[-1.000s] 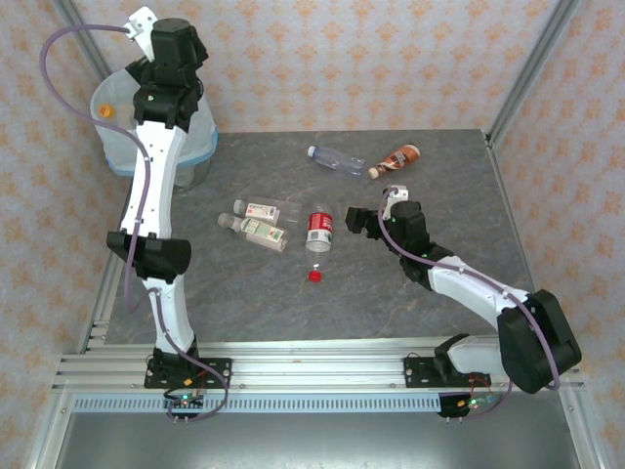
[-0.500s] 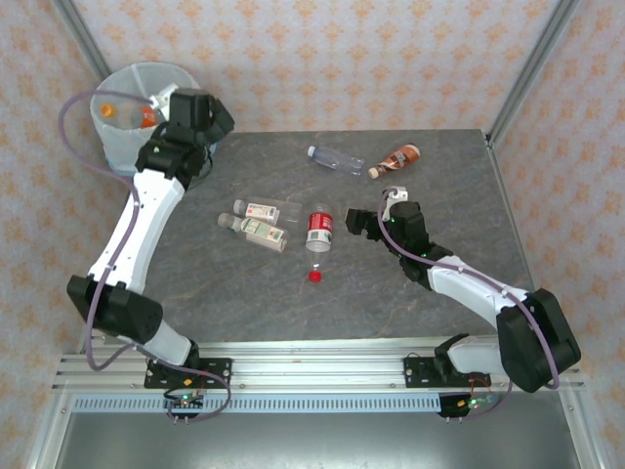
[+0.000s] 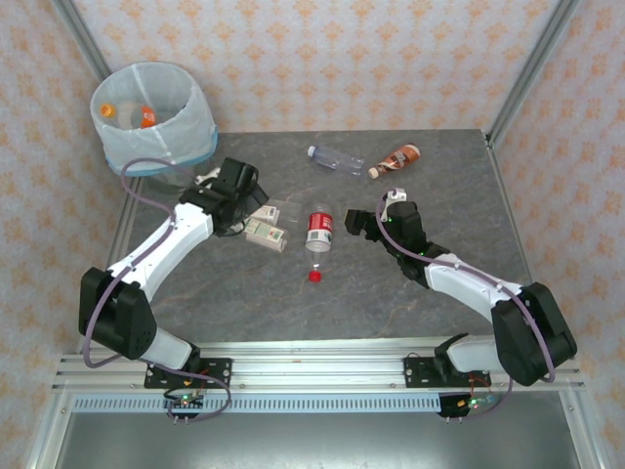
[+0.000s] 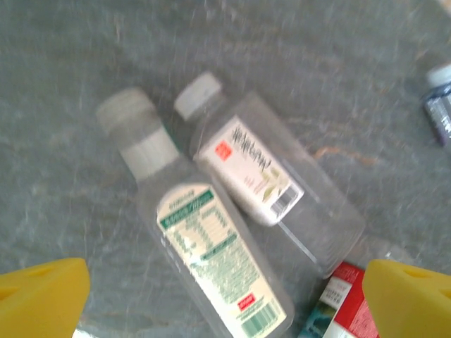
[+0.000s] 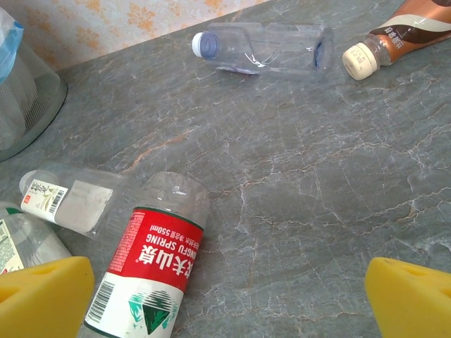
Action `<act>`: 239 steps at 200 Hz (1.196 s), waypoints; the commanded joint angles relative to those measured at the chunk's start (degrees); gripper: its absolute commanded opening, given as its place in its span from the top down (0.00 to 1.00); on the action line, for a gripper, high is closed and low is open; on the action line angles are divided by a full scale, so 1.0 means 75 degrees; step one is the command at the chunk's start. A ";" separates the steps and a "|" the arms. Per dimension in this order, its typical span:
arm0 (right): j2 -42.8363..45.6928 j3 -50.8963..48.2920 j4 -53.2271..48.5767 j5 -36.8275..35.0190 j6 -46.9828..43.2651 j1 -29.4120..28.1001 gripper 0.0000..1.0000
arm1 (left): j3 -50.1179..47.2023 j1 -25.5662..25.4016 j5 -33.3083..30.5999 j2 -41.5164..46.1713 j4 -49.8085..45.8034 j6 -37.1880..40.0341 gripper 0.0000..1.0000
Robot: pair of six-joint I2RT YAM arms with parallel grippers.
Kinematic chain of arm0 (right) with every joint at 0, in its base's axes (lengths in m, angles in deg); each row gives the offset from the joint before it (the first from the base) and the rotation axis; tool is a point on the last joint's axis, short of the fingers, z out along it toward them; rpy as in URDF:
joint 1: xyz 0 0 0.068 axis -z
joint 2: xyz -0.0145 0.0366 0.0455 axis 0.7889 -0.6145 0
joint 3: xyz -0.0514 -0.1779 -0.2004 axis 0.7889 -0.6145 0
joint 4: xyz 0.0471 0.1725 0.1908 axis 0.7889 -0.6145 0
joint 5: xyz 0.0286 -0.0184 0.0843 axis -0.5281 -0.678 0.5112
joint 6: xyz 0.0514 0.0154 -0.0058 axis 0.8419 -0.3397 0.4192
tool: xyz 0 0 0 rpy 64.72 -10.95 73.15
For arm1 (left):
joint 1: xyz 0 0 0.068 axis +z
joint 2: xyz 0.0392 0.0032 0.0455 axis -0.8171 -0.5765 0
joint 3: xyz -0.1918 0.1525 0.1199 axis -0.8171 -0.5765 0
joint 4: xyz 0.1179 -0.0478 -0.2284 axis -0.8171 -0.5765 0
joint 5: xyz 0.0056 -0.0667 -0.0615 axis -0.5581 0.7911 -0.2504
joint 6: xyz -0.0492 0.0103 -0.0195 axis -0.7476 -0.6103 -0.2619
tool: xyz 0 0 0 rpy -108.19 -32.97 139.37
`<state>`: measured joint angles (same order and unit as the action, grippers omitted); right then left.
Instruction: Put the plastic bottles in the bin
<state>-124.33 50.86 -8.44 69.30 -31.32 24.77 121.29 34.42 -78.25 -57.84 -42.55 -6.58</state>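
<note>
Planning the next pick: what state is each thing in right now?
Bin: upright, orange bottles inside.
White-green bottles: lying side by side, capped.
Red bottle: lying down.
Red cap: loose, near red bottle's neck.
Blue-cap bottle: lying, capped.
Brown bottle: lying, capped.
Left gripper: open, above white-green bottles.
Right gripper: open, empty.

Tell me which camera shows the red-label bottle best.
Right wrist: the red-label bottle lies close, label legible, its lower end cropped. Top external shows it whole but small; left wrist catches just a label corner.
</note>
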 commanded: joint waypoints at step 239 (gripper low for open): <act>-0.0230 0.0300 -0.0090 -0.0208 0.0064 0.0032 0.01 | -0.1010 -0.0584 -0.0370 -0.2078 0.1226 -0.1373 0.00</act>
<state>-126.80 52.28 -8.50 69.10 -31.10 24.77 115.59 28.45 -77.05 -73.40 -32.88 -19.89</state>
